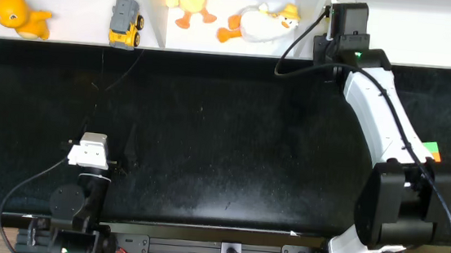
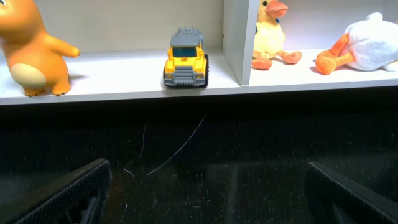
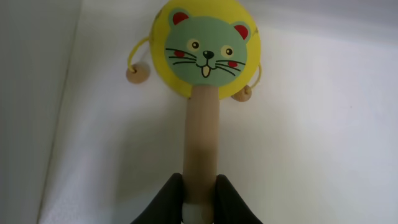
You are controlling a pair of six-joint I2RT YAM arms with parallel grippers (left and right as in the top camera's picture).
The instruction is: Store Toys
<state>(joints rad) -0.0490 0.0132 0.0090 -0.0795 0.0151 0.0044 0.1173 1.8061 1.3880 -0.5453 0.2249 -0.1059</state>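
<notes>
Black fingertips of the right gripper [image 3: 199,194] pinch the low end of the wooden handle of the rattle drum [image 3: 205,50] — the handle's very tip is hidden between them. The cat-faced head lies over the white shelf [image 3: 323,124] floor; whether it touches, I cannot tell. One side bead is half tucked behind the rim. The left gripper [image 2: 208,196] hangs spread above the black table [image 2: 199,155], both fingers cut off at the edge — facing a yellow truck [image 2: 185,59].

Shelf [image 2: 124,74], orange dinosaur [image 2: 31,46], truck [image 2: 185,59], yellow plush [image 2: 272,34], white plush [image 2: 370,43]
</notes>
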